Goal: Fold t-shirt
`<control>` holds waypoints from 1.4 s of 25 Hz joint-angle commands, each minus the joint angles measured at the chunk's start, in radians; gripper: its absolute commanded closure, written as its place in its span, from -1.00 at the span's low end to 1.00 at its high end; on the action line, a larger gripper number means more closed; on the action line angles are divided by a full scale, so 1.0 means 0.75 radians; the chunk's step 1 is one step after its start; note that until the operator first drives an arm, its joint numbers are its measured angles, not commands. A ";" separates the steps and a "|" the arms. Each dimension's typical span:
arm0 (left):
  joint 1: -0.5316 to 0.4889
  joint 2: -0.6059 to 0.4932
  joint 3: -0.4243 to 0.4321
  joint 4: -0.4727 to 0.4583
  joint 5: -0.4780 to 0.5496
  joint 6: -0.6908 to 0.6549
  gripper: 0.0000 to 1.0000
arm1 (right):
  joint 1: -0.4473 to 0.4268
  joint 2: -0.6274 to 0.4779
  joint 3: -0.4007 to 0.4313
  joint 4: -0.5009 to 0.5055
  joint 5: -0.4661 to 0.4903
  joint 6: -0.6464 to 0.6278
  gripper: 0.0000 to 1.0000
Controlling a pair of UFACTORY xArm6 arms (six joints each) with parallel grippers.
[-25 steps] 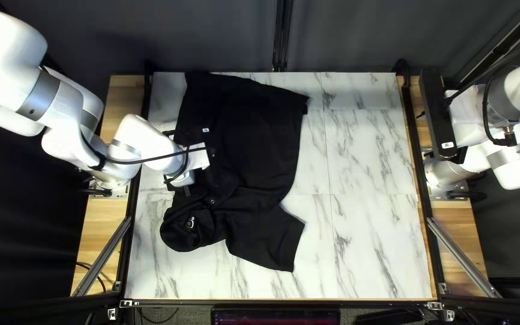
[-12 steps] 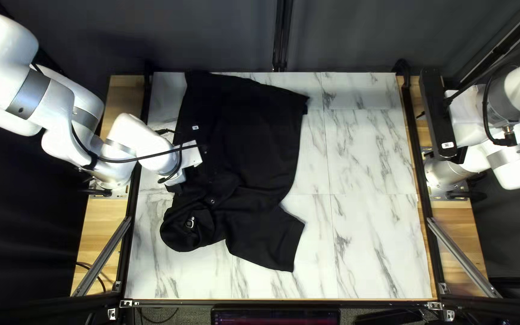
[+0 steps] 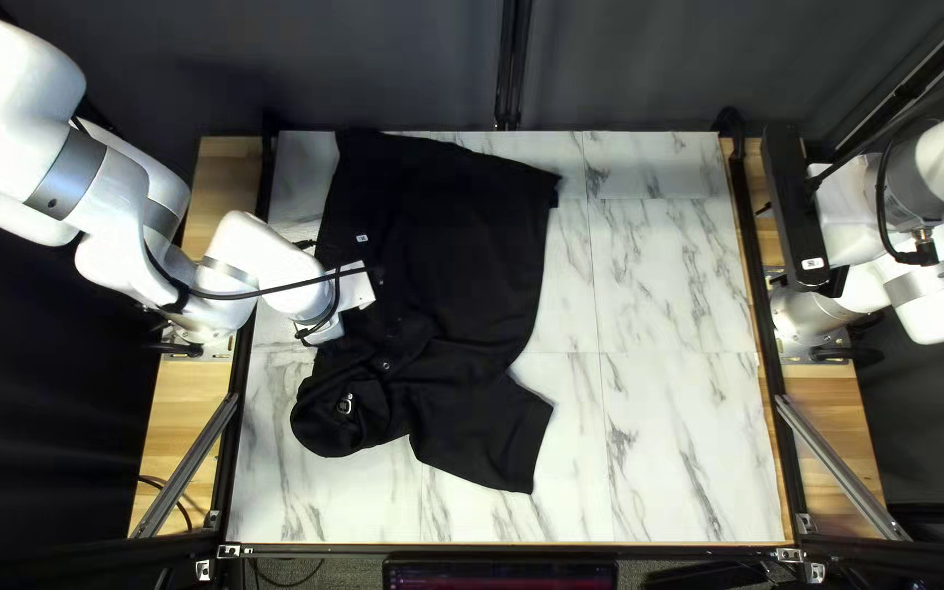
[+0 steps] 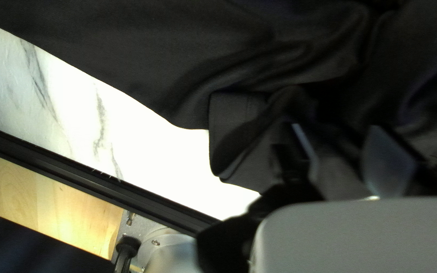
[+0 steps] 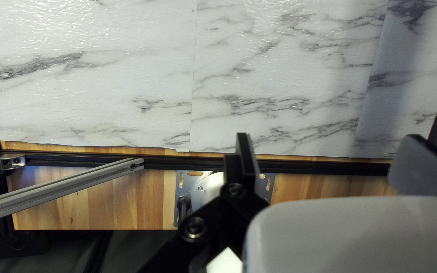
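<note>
The black t-shirt [image 3: 450, 240] lies in the left half of the table, wide part toward the far edge, one sleeve [image 3: 505, 437] reaching toward the near edge. Over its left edge hangs my left gripper [image 3: 328, 331], its fingertips hidden in the top left view. Seen from the left wrist, my left gripper [image 4: 341, 156] has its fingers apart, with rumpled dark cloth [image 4: 244, 116] beneath and around them. At the table's right edge is my right gripper [image 3: 798, 208], away from the shirt. Between the spread fingers of my right gripper [image 5: 330, 154] there is nothing.
Marble-patterned tabletop [image 3: 669, 328] shows to the right of the shirt. Dark rails [image 3: 237, 382] run along the table's sides, with wooden strips [image 3: 183, 437] outside them. A slanted metal bar [image 5: 77, 184] crosses the right strip.
My left gripper has shifted left, then partly back to the right, ending slightly left of where it was. The shirt and the right arm show no visible movement.
</note>
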 commanded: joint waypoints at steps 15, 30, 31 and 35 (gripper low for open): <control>0.013 0.121 -0.597 0.156 0.380 0.286 1.00 | 0.000 0.000 0.000 0.000 0.000 0.000 -1.00; -0.057 0.627 -1.010 0.324 -0.172 0.652 1.00 | 0.000 0.000 0.000 0.000 0.000 0.000 -1.00; -0.074 0.678 -1.021 0.330 -0.222 0.628 1.00 | 0.000 0.000 0.000 0.000 0.000 0.000 -1.00; -0.114 0.838 -1.057 0.310 -0.367 0.578 1.00 | 0.000 0.000 0.000 0.000 0.000 0.000 -1.00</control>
